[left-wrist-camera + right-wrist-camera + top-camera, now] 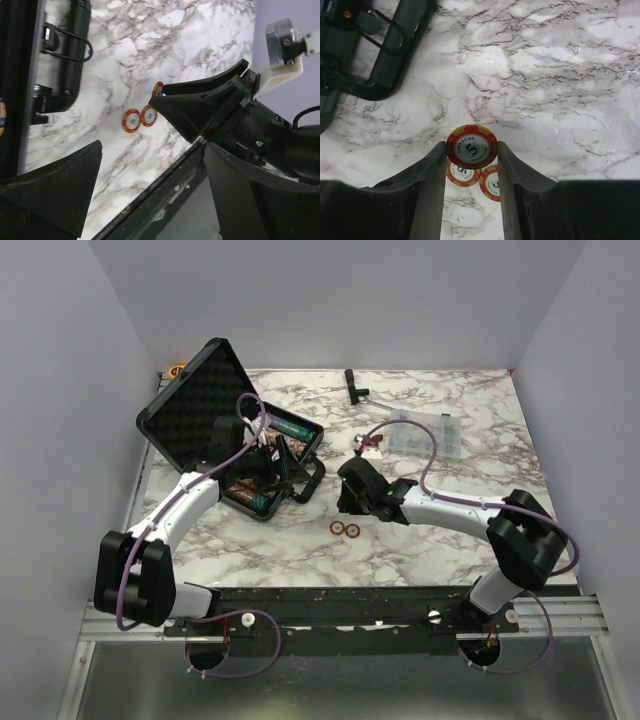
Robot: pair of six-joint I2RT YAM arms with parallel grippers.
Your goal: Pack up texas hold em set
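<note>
The black briefcase (pixel 262 512) was seen lying open on the left part of the marble counter (pixel 450 530), its lid (pixel 203 390) raised and lined with egg-crate foam. A row of poker chips (pixel 242 488) could be made out inside the base, and a row of teal chips was lodged at its far end. The carrying handle (pixel 312 480) was turned towards the middle of the counter.

The left pincer (pixel 153 149) was held over the briefcase, near its handle side. Its jaws were spread wide apart and nothing was gripped between them.

The right pincer (pixel 471 152) was poised just beside the handle, above open counter. It was clamped on a single red-and-yellow chip (pixel 471 145), which was held upright on edge between the two fingers (pixel 432 170), its printed face turned to the wrist camera. Directly below it, two loose chips (pixel 492 183) of the same colours were lying flat on the counter, edge to edge or nearly so, well outside the briefcase.

Further back, towards the right, a clear compartment box (pixel 428 433) was resting on the counter, and a black T-shaped tool (pixel 354 386) was lying near the far edge.
</note>
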